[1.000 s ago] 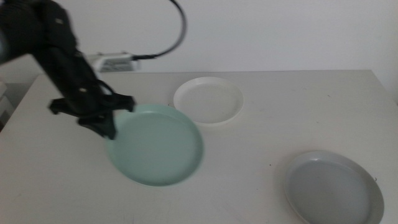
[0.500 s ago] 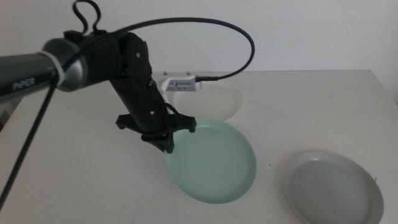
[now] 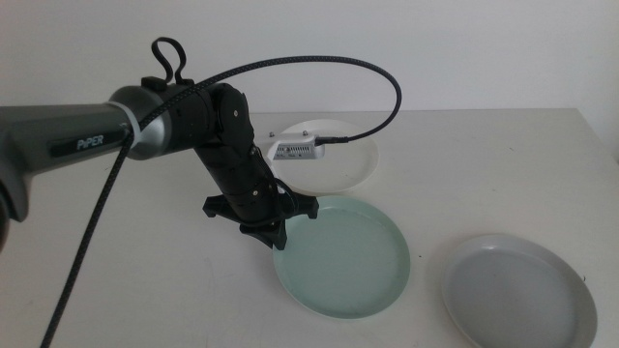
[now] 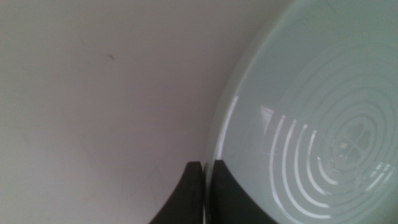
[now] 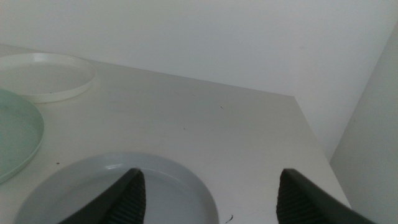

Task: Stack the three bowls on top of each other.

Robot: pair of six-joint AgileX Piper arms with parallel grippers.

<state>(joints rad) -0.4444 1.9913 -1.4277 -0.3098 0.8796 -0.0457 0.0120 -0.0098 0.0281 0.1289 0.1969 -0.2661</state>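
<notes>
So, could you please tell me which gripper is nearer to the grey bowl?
Right. The right gripper is held open short of the grey bowl, while the left gripper is off to its side, clamped on the green bowl.

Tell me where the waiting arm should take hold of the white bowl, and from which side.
Grip the white bowl by its low rim, one jaw inside and one outside, as the left gripper pinches the mint green bowl. The dish is too shallow and wide to span. Probably come from its right edge: the left arm covers its left part, and the right gripper, open, waits short of the grey bowl.
</notes>
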